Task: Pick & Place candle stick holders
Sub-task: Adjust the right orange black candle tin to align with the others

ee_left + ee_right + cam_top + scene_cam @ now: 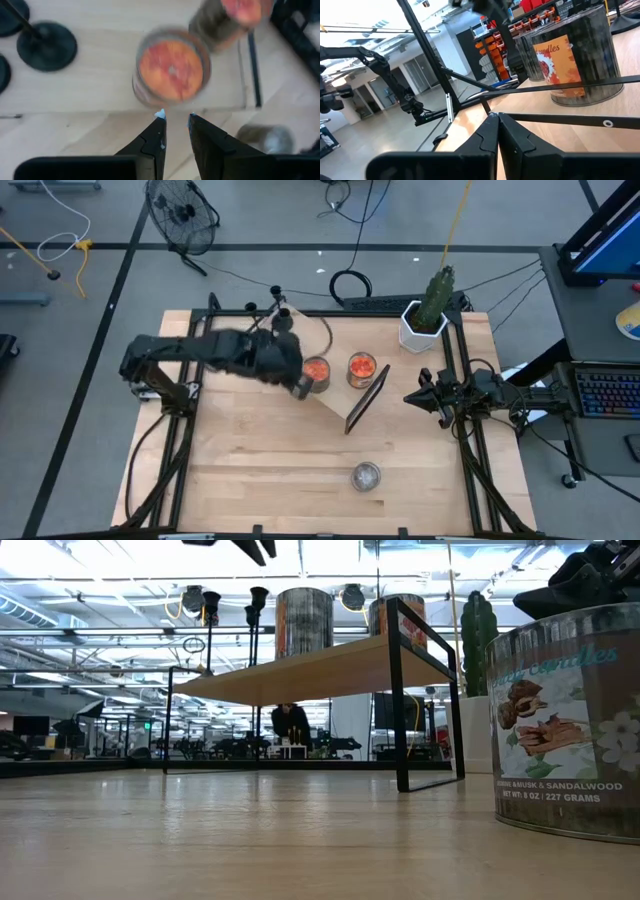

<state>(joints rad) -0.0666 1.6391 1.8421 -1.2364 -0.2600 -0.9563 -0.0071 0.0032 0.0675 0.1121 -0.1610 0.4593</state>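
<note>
Two orange glass cups (316, 370) (361, 367) stand on the wooden top of a small black-framed shelf (335, 405). Black holders (277, 308) stand at the shelf's far left end, and their round bases show in the left wrist view (47, 45). A silvery cup (366, 476) stands on the table near the front edge. My left gripper (176, 117) hovers just on the near side of the left orange cup (171, 67). Its fingers are a little apart and hold nothing. My right gripper (425, 396) is shut and empty at the table's right side.
A white pot with a green cactus (425, 315) stands at the far right corner. The shelf's black frame (368, 395) slants down on its right side. Bare tabletop lies at the front left (240, 470). Cables and a fan lie on the floor beyond the table.
</note>
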